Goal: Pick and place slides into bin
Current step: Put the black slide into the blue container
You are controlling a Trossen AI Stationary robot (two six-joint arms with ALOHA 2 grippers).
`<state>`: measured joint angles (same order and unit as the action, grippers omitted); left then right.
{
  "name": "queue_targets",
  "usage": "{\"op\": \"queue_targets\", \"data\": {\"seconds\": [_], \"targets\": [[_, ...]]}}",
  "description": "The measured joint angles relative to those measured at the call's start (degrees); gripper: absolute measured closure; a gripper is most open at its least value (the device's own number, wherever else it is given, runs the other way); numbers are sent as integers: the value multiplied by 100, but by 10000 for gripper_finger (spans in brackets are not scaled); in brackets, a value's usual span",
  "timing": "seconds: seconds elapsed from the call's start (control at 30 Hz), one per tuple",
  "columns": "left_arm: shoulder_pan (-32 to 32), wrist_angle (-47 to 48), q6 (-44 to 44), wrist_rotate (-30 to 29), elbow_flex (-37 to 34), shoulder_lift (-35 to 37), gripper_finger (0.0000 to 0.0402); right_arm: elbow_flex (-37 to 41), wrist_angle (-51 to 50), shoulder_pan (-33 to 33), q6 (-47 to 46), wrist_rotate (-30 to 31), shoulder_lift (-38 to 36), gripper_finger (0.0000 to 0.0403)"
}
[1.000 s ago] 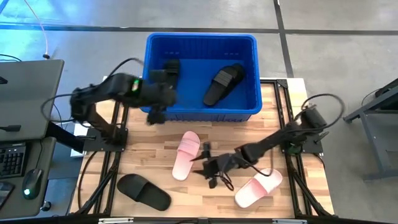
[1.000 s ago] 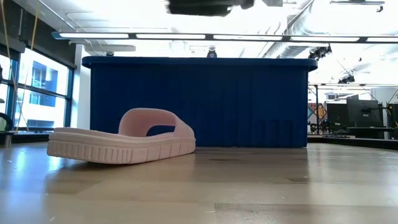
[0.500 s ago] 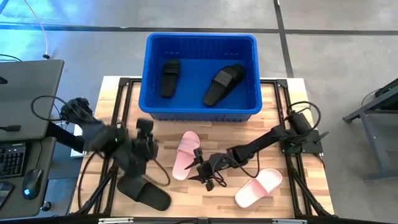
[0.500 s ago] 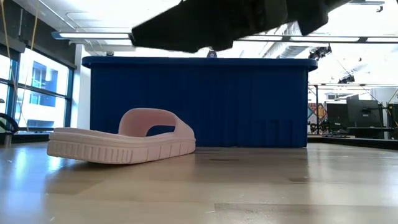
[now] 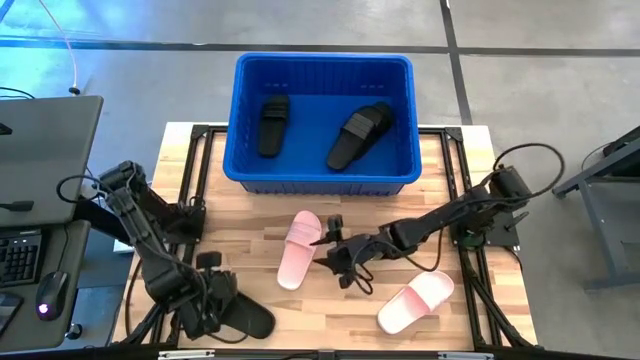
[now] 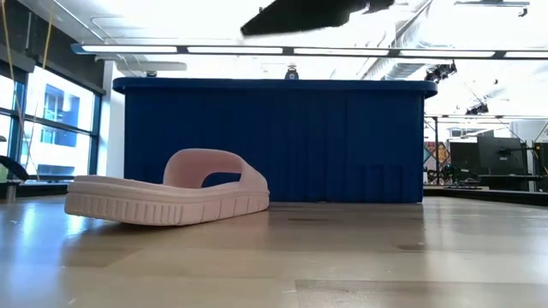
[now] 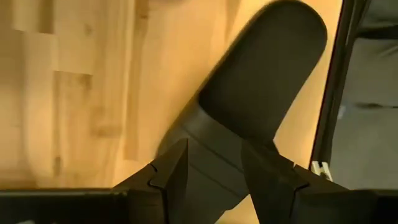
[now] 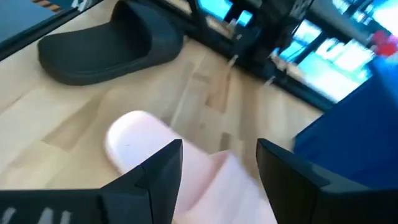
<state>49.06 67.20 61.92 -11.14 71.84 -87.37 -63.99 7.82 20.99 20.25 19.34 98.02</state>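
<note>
Table [image 5: 250,235] of pale wood planks carries everything, with the blue bin [image 5: 322,180] at its far edge. Three black slides lie inside the bin: one [image 5: 271,124] toward its left side, the other [image 5: 359,135] two overlapping toward its right, lying at an angle.

Three more slides rest on the wood in front of the bin. A pink slide [image 5: 298,248] sits near the middle of the table, a second pink slide [image 5: 416,302] lies near the front right, and a black slide [image 5: 240,312] lies at the front left.

The left gripper [image 5: 208,296] is down at the front left, directly over the strap end of the black slide. In the left wrist view its two fingers [image 7: 173,169] are parted, and the slide's strap [image 7: 214,146] sits in the gap between them; whether the pads actually press on the slide cannot be told.

The right gripper [image 5: 336,246] reaches in from the right side and hangs just beside the middle pink slide. Its fingers [image 8: 163,167] are spread wide and hold nothing, and in the right wrist view the pink slide [image 8: 180,171] lies below and between them, with the black slide [image 8: 112,46] farther off on the wood.
</note>
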Motion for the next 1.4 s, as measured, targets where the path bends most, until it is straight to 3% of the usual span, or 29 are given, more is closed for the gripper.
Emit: {"op": "queue_targets", "data": {"seconds": [0.47,0.63,0.97,1.2,1.4], "targets": [[45,-1002,937,-144,-416,-196,263,0,18,-1,1507,221,-477,206],[45,-957,1316,355,-420,-713,263,0,71,-44,1852,268,-479,206],[56,-1007,2046,499,-412,-1029,263,0,326,-151,1881,266,-475,206],[50,-384,2449,952,-408,-1029,263,-2,284,-151,1829,165,-475,206],[39,-102,2605,965,-375,-1029,263,0,170,-149,1605,145,-471,206]]}}
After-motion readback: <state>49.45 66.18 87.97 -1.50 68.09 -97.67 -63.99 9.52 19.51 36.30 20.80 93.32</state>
